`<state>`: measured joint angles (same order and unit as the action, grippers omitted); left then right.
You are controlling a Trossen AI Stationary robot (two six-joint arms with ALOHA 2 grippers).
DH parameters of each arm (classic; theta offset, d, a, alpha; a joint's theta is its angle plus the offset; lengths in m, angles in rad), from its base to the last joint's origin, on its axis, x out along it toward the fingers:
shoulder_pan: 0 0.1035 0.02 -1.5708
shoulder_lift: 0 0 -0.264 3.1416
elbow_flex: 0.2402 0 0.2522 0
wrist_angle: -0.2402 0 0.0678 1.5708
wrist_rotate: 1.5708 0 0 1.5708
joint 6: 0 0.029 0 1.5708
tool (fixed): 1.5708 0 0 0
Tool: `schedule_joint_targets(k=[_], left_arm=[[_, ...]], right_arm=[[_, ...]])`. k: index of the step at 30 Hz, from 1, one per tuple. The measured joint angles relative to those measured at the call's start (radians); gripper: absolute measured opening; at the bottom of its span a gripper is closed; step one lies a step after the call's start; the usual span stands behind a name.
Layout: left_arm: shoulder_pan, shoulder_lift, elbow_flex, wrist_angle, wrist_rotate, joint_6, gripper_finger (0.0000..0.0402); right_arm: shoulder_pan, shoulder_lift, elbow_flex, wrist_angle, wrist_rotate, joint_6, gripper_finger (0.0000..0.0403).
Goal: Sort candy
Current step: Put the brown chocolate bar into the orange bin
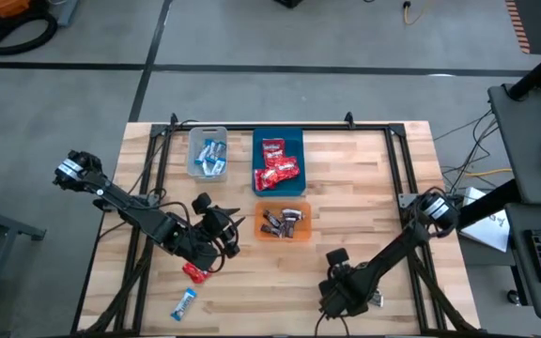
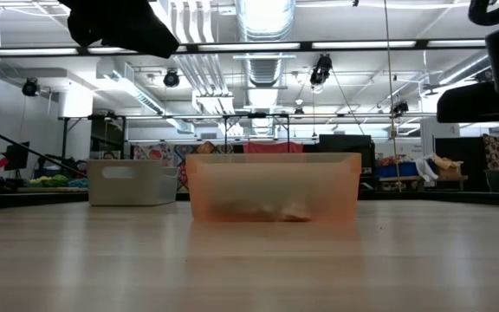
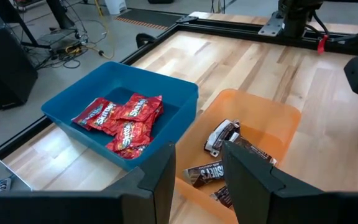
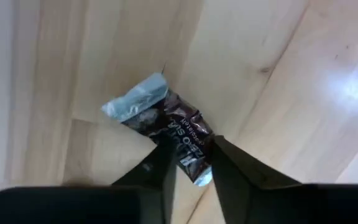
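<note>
Right claw (image 4: 189, 163), near the desk's (image 1: 364, 188) front edge, straddles a dark brown-silver candy (image 4: 166, 127) lying crosswise between its fingers, closing but not yet clenched; left claw (image 3: 194, 171) half-open, empty.

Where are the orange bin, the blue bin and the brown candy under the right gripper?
orange bin (image 3: 272, 112), left wrist view, on its far inner wall.
blue bin (image 3: 114, 78), left wrist view, on its bare inner wall.
brown candy (image 4: 166, 121), right wrist view, on the wrapper's middle, ahead of the fingers.
</note>
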<state>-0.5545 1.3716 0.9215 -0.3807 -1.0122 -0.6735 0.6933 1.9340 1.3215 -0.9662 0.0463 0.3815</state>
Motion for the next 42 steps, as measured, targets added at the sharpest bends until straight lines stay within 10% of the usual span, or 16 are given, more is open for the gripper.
schedule_joint_targets(k=[6, 30, 42], left_arm=[[0.000, 0.000, 0.000, 0.000, 0.000, 0.000, 0.0115], [-0.001, 0.000, 0.000, 0.004, 0.001, -0.026, 0.0115], [-0.001, 0.000, 0.000, 0.003, 0.080, -0.040, 0.0115]], right_arm=[[-0.022, -0.009, -0.002, 0.009, 0.008, -0.056, 0.0016], [-0.059, -0.361, -0.009, 0.157, 0.381, -0.126, 0.0008], [-0.126, -0.328, -0.031, 0.174, 0.111, -0.201, 0.0026]])
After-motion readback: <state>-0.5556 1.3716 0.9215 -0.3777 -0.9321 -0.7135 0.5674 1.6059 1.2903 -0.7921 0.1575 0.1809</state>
